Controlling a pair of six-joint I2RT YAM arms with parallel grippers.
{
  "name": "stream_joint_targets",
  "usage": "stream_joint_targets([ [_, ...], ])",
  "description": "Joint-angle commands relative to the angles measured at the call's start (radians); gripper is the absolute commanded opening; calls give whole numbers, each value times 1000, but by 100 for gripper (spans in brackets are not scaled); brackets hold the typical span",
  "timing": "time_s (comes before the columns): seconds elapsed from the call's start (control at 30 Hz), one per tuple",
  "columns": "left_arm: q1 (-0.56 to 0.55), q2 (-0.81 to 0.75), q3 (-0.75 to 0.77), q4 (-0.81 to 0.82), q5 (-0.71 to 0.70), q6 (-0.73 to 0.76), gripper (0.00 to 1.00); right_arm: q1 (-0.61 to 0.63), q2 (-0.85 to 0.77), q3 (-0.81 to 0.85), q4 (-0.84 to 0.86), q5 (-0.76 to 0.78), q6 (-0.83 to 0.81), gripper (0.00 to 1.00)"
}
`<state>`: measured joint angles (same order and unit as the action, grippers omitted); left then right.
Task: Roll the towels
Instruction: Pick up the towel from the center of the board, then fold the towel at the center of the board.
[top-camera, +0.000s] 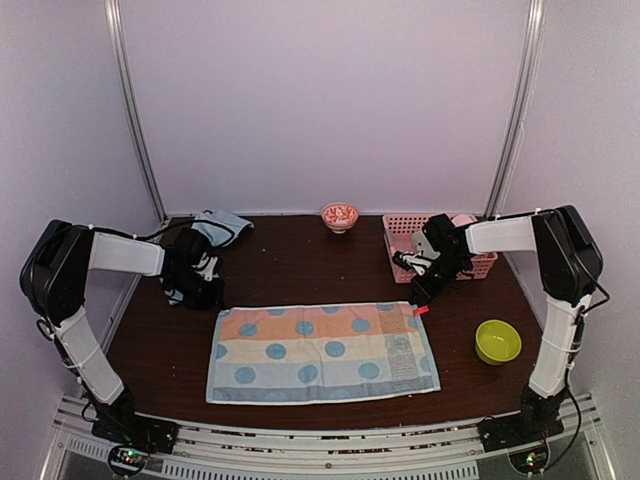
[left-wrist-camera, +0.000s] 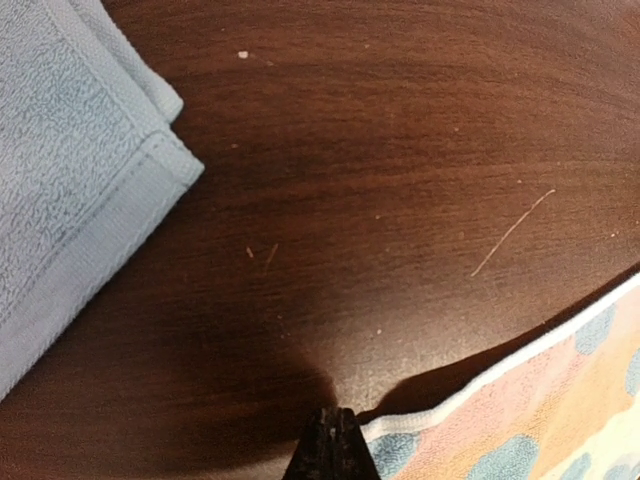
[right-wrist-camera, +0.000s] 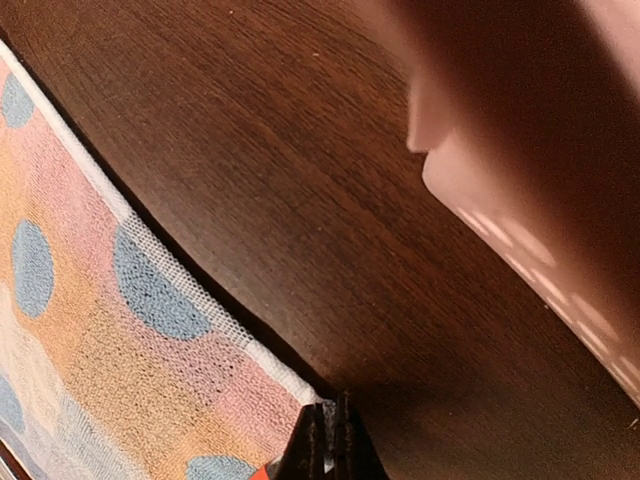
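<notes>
A light-blue towel with orange and white bands and blue spots (top-camera: 320, 350) lies flat in the middle of the table. My left gripper (top-camera: 207, 292) sits at its far left corner. In the left wrist view that gripper (left-wrist-camera: 335, 440) is shut, and the towel's white hem (left-wrist-camera: 470, 395) runs up into the tips, slightly lifted. My right gripper (top-camera: 420, 300) is at the far right corner. In the right wrist view it (right-wrist-camera: 335, 435) is shut on the hem of that corner (right-wrist-camera: 200, 310). A plain light-blue towel (top-camera: 223, 227) lies at the back left, folded (left-wrist-camera: 70, 180).
A pink lattice basket (top-camera: 400, 222) stands at the back right, just behind my right wrist (right-wrist-camera: 540, 200). A lime-green bowl (top-camera: 497, 341) sits at the right. A small orange-patterned bowl (top-camera: 340, 216) is at the back centre.
</notes>
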<state>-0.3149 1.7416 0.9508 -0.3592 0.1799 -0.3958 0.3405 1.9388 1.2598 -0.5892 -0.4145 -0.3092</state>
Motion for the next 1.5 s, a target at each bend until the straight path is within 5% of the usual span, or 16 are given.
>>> stream_joint_targets([
  [0.0,7,-17,-1,49,48,33,0,-25,-18,26,-8,-35,-9,0],
  [0.57,7,-240,-54,91,129,59,0,-89,-279,-95,42,-91,-77,0],
  [1.0,1,-466,-196,-113,280,50,0,-89,-482,-269,-82,-183,-350,0],
  [1.47,-6,-457,-200,-290,275,74,0,-81,-564,-373,-201,-223,-527,0],
])
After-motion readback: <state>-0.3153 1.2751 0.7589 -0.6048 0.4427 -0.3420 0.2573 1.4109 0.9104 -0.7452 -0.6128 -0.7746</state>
